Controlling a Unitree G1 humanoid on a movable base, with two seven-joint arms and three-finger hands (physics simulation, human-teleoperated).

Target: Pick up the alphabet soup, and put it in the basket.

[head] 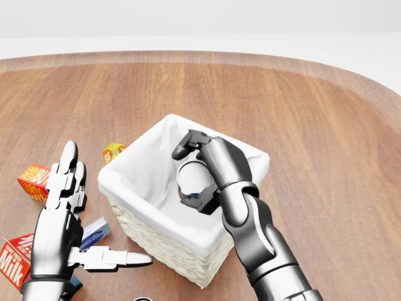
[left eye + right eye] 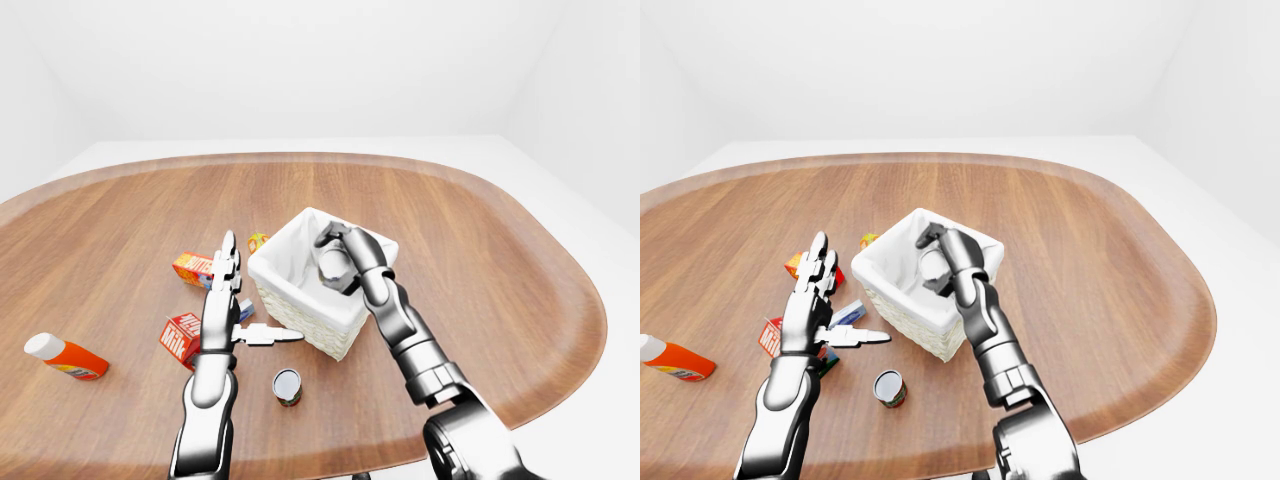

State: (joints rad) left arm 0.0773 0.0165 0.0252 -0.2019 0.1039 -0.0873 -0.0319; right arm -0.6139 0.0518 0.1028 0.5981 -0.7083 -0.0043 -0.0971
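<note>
The alphabet soup can (image 1: 197, 179) is a pale can seen end-on, inside the mouth of the white-lined wicker basket (image 1: 123, 190) near the middle of the head view. My right hand (image 1: 187, 175) reaches in from the lower right. Its fingers are spread about the can: the upper finger (image 1: 185, 145) stands clear of the can's rim, and the lower fingers (image 1: 199, 202) are under the can. My left hand (image 1: 100, 210) hovers open and flat to the left of the basket, holding nothing.
A milk carton (image 1: 14, 258), a red box (image 1: 34, 180), a small orange box (image 1: 113, 151) and a blue-white packet (image 1: 94, 232) lie left of the basket. Another can (image 2: 287, 386) stands below the basket. An orange bottle (image 2: 65, 357) lies far left.
</note>
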